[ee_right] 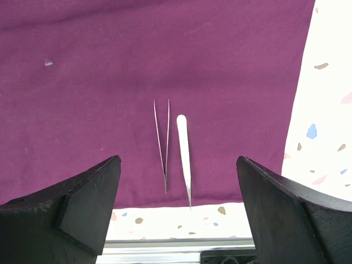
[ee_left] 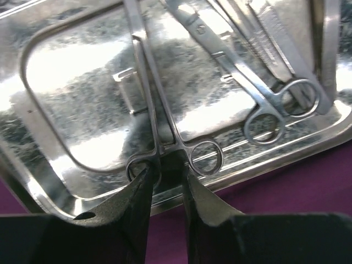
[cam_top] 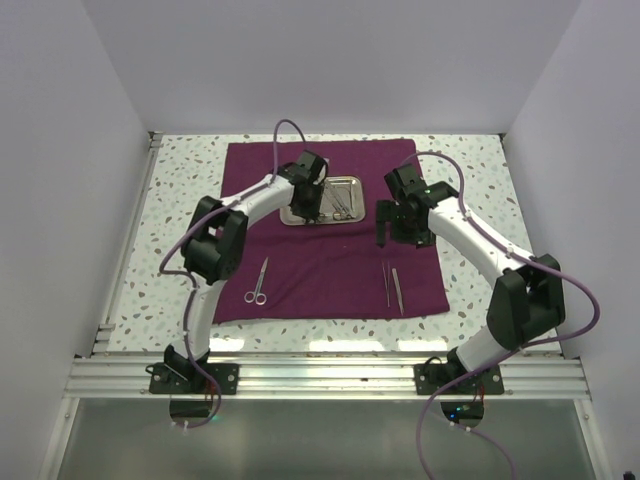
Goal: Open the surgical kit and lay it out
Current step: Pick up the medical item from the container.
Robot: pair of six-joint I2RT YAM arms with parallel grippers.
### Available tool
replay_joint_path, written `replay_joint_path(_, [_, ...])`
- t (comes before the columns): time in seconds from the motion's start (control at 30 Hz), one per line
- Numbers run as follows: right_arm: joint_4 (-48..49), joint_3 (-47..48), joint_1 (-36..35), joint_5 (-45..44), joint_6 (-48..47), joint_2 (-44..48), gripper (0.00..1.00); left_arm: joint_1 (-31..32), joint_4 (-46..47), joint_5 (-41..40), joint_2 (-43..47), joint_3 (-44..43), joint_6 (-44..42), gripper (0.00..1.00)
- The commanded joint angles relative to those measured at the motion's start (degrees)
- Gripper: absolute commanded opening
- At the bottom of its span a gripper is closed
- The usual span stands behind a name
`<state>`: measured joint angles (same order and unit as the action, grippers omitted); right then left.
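- Cloth (ee_right: 110, 66) maroon; speckled table (ee_right: 330, 110) beyond its right edge.
- Left gripper (ee_left: 168, 175) narrow astride forceps (ee_left: 149, 110) at shiny tray (ee_left: 286, 159) rim; hold unclear.
- Right gripper (ee_right: 179, 159) wide, empty, over tweezers (ee_right: 183, 154) at cloth edge.

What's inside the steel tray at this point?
Ring-handled forceps, a second ring-handled instrument and more thin tools lie in the steel tray. The left pincer covers part of one forceps ring.

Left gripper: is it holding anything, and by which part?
Cannot be told. The left gripper brackets the forceps at the ring handles, in the tray.
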<state>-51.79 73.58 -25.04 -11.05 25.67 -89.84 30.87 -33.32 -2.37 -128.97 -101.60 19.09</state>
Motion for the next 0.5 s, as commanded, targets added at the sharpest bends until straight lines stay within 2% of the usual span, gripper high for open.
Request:
replay_joint_path(0.0, [1.17,0.33,0.34,-0.9,-0.89,-0.86,0.9,-1.08,-4.38,-2.28,-1.11,3.52,-2.48,0.31])
replay_joint_path(0.2, [1.34,0.51,0.51,-0.82,-0.89,-0.95,0.9,-1.08,-5.35,-4.12,-2.51,3.34,-2.57,0.27])
replay_joint_path(0.47, [1.69,-1.24,1.31,-0.73,-0.89,0.37,0.9,-0.99,-7.72,-9.75,-6.12,4.22,-1.87,0.16])
